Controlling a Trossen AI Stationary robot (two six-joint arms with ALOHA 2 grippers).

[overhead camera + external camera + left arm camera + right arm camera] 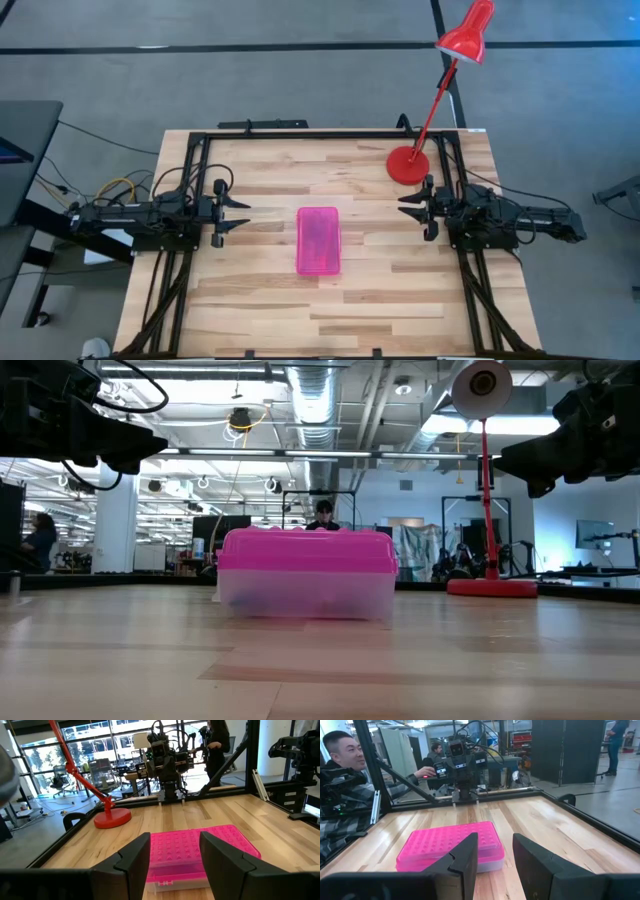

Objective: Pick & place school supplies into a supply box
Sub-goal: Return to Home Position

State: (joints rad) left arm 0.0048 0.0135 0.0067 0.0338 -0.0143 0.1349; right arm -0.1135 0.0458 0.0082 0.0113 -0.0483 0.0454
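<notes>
While the pink supply box lies closed in the middle of the counter, the left tool hangs at its nine o'clock and the right tool at three, both spread open, empty.

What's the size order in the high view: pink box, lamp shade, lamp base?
1. Pink supply box.
2. Lamp shade, raised nearer the camera, so its lead over the base is unsure.
3. Lamp base.
</notes>
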